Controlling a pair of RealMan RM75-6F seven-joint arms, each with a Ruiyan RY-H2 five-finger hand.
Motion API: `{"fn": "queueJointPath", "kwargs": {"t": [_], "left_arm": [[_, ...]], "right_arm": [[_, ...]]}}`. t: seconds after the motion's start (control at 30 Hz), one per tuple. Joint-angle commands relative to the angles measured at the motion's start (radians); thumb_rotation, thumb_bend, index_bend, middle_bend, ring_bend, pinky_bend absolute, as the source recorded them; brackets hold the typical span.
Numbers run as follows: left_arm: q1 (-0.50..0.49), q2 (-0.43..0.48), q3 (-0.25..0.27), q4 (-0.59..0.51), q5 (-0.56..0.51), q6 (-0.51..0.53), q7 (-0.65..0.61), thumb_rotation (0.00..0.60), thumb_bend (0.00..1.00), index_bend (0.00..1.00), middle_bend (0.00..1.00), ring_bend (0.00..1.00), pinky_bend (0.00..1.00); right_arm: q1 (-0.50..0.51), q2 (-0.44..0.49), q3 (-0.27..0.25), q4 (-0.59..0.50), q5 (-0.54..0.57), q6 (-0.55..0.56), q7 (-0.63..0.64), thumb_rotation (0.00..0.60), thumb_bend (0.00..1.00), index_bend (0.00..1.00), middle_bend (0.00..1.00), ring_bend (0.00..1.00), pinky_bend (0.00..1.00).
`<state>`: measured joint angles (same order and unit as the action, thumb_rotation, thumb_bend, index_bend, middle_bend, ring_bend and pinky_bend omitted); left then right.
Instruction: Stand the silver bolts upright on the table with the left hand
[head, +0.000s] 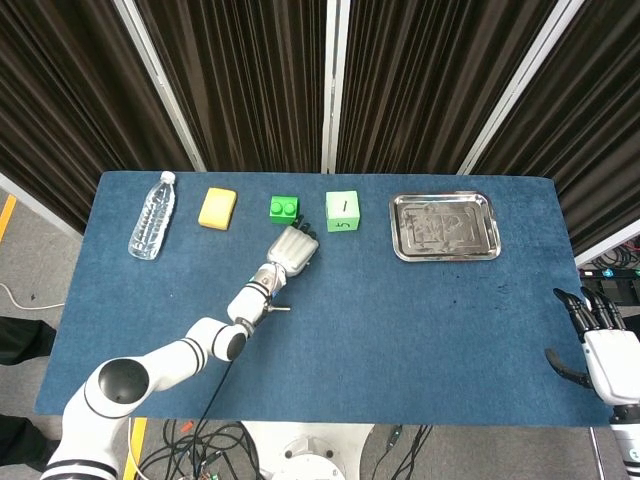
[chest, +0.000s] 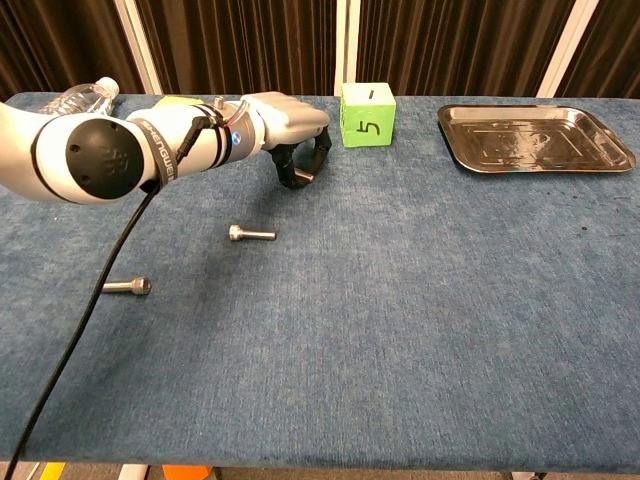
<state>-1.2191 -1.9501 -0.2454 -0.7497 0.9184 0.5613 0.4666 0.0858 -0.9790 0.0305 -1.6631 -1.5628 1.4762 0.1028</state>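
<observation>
Left arm: reaches forward across the blue worktop (chest: 420, 330), forearm low over the cloth, a black cable hanging from it.
Left hand (chest: 290, 125): palm down near the green cube (chest: 367, 114), its dark fingers (chest: 287, 170) curled down and closed on a silver bolt (chest: 307, 176); the bolt is mostly hidden between them, so its tilt is hard to tell.
Right hand (head: 600, 335): at the far right edge of the worktop, fingers spread apart and holding nothing.
Second bolt (chest: 250, 233): lying flat on its side, in front of the left hand and apart from it.
Third bolt (chest: 124, 287): also lying flat, further toward the near left.
Worktop: blue cloth; along the far edge stand a water bottle (head: 152, 215) on its side, a yellow sponge (head: 217, 207), a small green brick (head: 284, 208), the green cube marked with a number, and a metal tray (head: 444, 226).
Room: dark pleated curtains with pale upright posts behind the worktop.
</observation>
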Motion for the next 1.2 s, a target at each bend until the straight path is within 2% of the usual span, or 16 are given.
{"fn": "queueJointPath", "kwargs": {"t": [0.03,0.17,0.4,0.57,0.93,1.2], "left_arm": [[0.005,-0.006,-0.007,0.005,0.009,0.01,-0.025,0.6,0.39,0.54,0.25,0.12,0.05],[0.017,0.008,-0.021,-0.019,0.015,0.018,-0.064,0.6,0.39,0.54,0.25,0.12,0.05],[0.07,0.082,-0.063,-0.164,0.002,0.038,-0.175,0.6,0.39,0.54,0.25,0.12,0.05],[0.103,0.122,-0.069,-0.245,-0.004,0.045,-0.23,0.6,0.39,0.54,0.25,0.12,0.05],[0.136,0.135,-0.104,-0.296,-0.056,0.014,-0.366,0.6,0.38,0.54,0.25,0.12,0.05],[0.157,0.109,-0.122,-0.265,-0.035,0.019,-0.474,0.6,0.38,0.54,0.25,0.12,0.05]], "right_arm": [[-0.001,0.001,0.0,-0.002,-0.001,0.001,-0.001,0.6,0.2,0.08,0.16,0.0,0.02],[-0.002,0.003,0.0,-0.006,-0.004,0.004,-0.003,0.6,0.2,0.08,0.16,0.0,0.02],[-0.004,0.003,-0.003,-0.009,-0.018,0.011,-0.004,0.6,0.2,0.08,0.16,0.0,0.03],[-0.007,0.001,-0.006,-0.006,-0.028,0.019,0.0,0.6,0.2,0.08,0.16,0.0,0.02],[-0.013,0.0,-0.008,-0.005,-0.033,0.026,0.003,0.6,0.2,0.08,0.16,0.0,0.02],[-0.016,-0.001,-0.007,-0.004,-0.03,0.03,-0.003,0.6,0.2,0.08,0.16,0.0,0.02]]}}
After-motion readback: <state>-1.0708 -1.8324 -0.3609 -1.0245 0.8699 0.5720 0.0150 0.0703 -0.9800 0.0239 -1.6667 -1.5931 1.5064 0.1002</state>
